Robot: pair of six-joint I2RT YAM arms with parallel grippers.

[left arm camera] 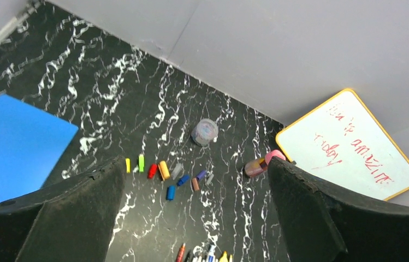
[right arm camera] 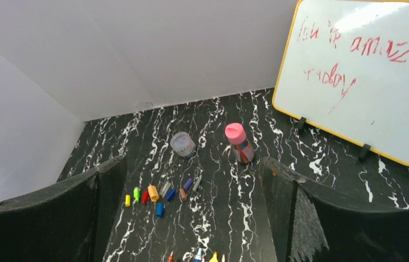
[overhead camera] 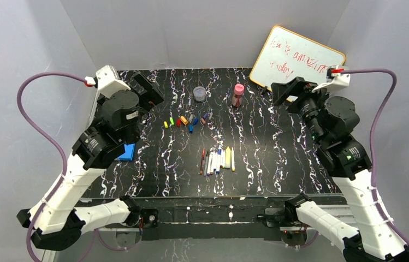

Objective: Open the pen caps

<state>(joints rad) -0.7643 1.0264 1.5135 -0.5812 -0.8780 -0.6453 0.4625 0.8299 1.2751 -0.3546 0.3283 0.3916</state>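
Pen caps (overhead camera: 187,121), stubby coloured plastic, lie scattered at the centre of the top view, apart from slim, mostly white marker pens (overhead camera: 217,160) just below. Left gripper (overhead camera: 148,89) and right gripper (overhead camera: 284,90) gape wide, empty.

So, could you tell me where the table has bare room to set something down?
Bare patches: between the pens and the right arm; between the blue pad and the pens. Crowded: around the caps, jar and bottle farther back.
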